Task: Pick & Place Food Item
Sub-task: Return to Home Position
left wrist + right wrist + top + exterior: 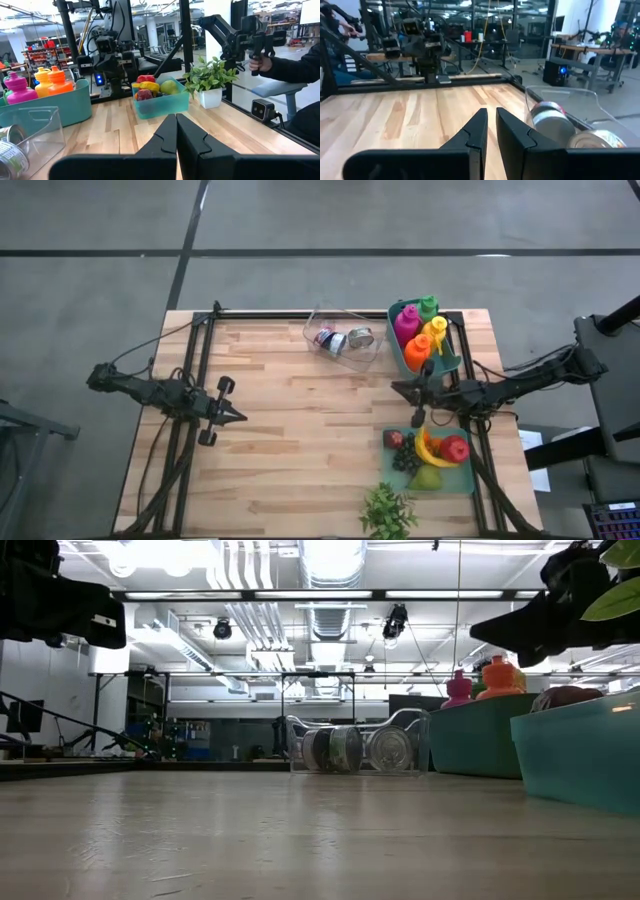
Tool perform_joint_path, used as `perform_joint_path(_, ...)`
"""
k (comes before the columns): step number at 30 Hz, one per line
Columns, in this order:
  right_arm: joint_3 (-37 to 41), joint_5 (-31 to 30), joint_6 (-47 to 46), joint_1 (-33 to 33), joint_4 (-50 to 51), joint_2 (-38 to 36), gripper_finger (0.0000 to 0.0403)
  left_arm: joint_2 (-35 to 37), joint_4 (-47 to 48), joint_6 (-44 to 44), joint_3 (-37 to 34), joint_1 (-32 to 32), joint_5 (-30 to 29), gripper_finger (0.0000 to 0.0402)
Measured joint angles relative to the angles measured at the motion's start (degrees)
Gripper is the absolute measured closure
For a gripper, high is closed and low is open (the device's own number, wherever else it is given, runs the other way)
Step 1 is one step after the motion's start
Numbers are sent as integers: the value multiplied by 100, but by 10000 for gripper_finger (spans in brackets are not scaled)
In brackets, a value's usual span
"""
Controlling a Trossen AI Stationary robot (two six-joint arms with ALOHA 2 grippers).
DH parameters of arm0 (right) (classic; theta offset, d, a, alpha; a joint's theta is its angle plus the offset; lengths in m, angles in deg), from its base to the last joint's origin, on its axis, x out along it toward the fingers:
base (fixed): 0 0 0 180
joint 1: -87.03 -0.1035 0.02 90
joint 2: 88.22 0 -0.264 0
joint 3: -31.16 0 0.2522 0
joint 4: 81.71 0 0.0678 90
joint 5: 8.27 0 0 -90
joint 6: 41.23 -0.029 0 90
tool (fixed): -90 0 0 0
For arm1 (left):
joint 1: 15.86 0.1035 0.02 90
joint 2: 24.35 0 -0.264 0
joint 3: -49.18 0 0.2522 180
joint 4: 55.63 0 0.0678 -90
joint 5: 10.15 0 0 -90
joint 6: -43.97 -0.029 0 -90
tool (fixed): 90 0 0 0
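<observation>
The food, a red apple, a banana, dark grapes and a pear, lies in a teal tray at the table's near right. The left wrist view shows this tray too. My right gripper hovers level just beyond the tray's far edge, pointing toward the table's left. Its fingers stand almost together with nothing between them. My left gripper hovers over the table's left part, shut and empty.
A teal bin of coloured bottles stands at the far right. Beside it lies a clear bin with tin cans. A small potted plant is at the near edge. A person's hand shows beyond the table.
</observation>
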Motion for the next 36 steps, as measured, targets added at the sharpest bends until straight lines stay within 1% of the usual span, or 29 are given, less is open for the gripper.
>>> perform_joint_path(2, 0, 49, 91, -9, 51, -144, 365, 0, -2, 0, 0, 0, 0, 401)
perform_joint_path(7, 0, 439, 246, -11, 511, -631, 365, 0, -2, 0, -2, 0, 0, 401)
perform_joint_path(16, -2, 438, 50, -9, 1642, -1635, 364, 0, 0, -4, -2, 2, 1, 401)
perform_joint_path(22, -2, 495, 14, -9, 2133, -2191, 365, 0, 0, -17, -2, 2, 0, 401)
perform_joint_path(26, -4, 1031, 176, -9, 2232, -2674, 364, 0, 0, -17, -2, 2, 0, 401)
perform_joint_path(27, -4, 1078, 191, -11, 2321, -2803, 365, 0, 0, -17, -2, 2, 0, 401)
perform_joint_path(32, -4, 1032, -38, -9, 3175, -3503, 364, 0, 0, -17, -2, 2, 0, 401)
perform_joint_path(36, -4, 1028, -94, -9, 3596, -4068, 364, 0, 0, -15, -2, 2, 1, 401)
